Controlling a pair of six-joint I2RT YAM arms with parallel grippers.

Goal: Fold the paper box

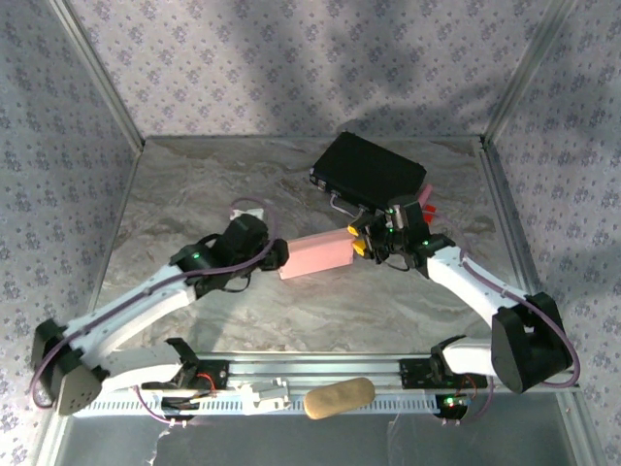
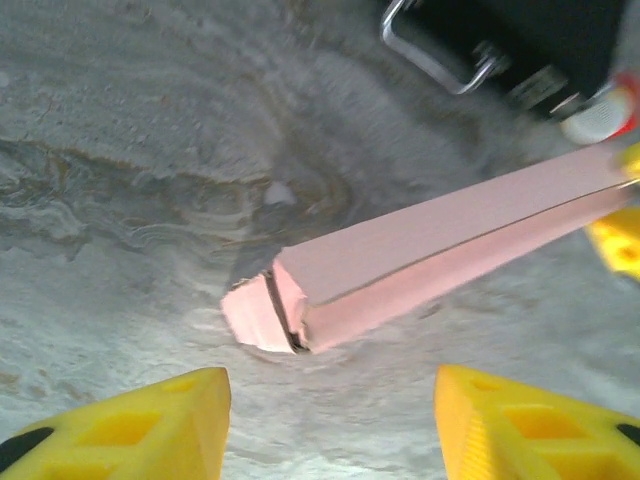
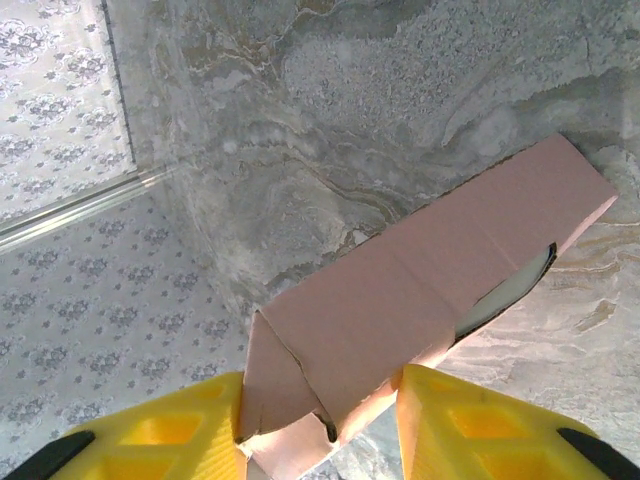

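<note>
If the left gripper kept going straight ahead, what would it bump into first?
Most likely the paper box: its near end lies right ahead of the open left gripper, in line with the gap between its fingers. Depth is unclear, so it could brush the table first.

1 paper box (+1 blk case)

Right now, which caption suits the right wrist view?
Right jaws grip one end of the pink paper box.

Overhead, wrist close-ups (paper box shared)
</note>
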